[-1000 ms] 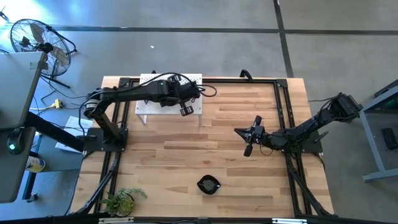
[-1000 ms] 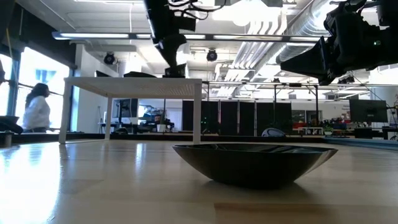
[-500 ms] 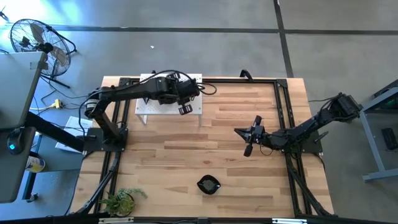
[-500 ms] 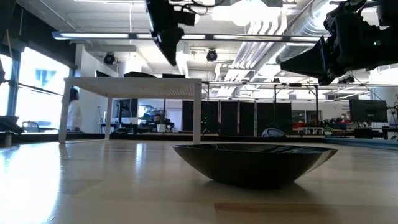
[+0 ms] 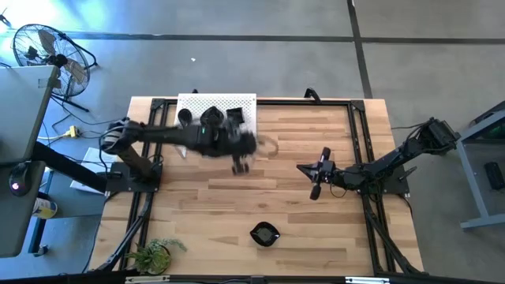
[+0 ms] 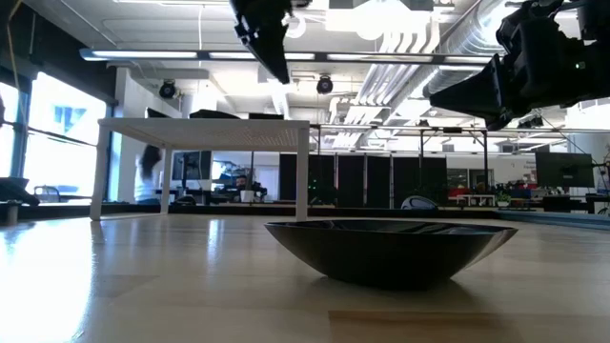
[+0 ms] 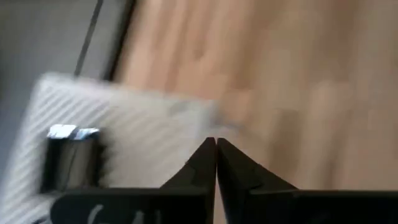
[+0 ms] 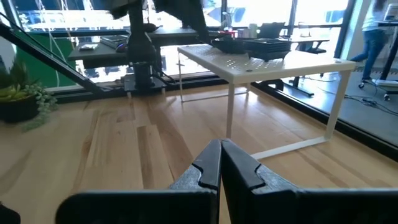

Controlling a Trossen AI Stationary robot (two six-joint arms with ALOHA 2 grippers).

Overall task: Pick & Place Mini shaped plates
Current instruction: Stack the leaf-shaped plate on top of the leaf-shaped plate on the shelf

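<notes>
Three mini shaped plates [image 5: 210, 117] lie on the white perforated board [image 5: 217, 102] at the table's far left; the left wrist view shows a square one [image 7: 71, 158] there. Another black plate [image 5: 264, 233] rests on its underside on the wood near the front edge, and it is large in the low view [image 6: 391, 250]. My left gripper [image 5: 239, 164] hangs shut and empty above the table, just nearer than the board. My right gripper [image 5: 301, 167] waits shut and level at mid-right.
The board stands raised on thin white legs [image 6: 302, 171], with room underneath. A small potted plant [image 5: 154, 254] sits at the near left corner. Black frame rails [image 5: 359, 142] run along the table's sides. Bare wood lies between the two grippers.
My left gripper has moved from above the white board and swung toward the table's near edge, out over the bare wood. The plates on the board, earlier covered by the arm, now show. My right arm has kept still.
</notes>
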